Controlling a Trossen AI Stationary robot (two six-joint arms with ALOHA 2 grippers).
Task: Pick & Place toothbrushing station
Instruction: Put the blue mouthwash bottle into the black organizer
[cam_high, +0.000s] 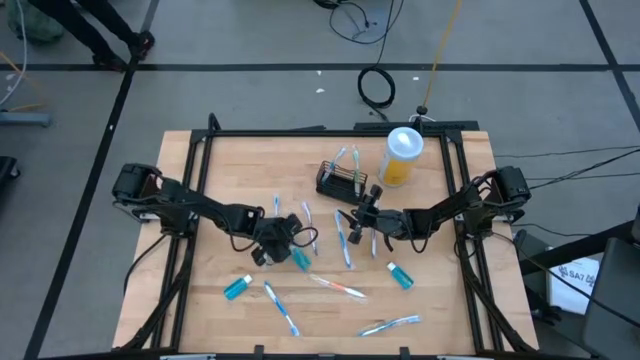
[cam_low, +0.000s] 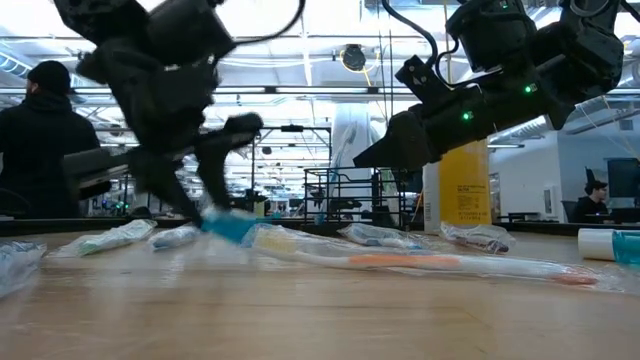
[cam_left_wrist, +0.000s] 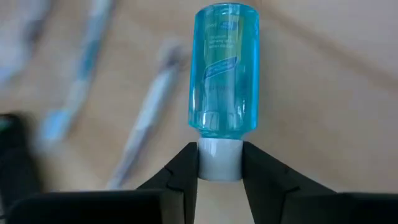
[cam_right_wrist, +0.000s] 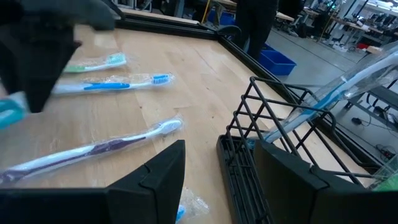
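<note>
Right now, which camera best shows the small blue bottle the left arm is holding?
The left wrist view: the blue bottle fills the frame, the left end effector shut on its white cap. High view shows a teal speck; low view a blur; right wrist, an edge sliver.

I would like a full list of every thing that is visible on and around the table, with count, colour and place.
Wire basket: one, black, far middle of the table, with some wrapped toothbrushes standing in it.
Cup: one, yellow with white lid, right of the basket.
Small bottles: three, clear blue with white caps; one near left, one near right, one in the left hand.
Wrapped toothbrushes: several, blue, white and orange, scattered over the middle and near side.
Table: one, light wood, black frame.
People: at least two, dark clothes, in the room behind.
Left hand: closed on the bottle's white cap.
Right hand: open, just beside the basket.
</note>
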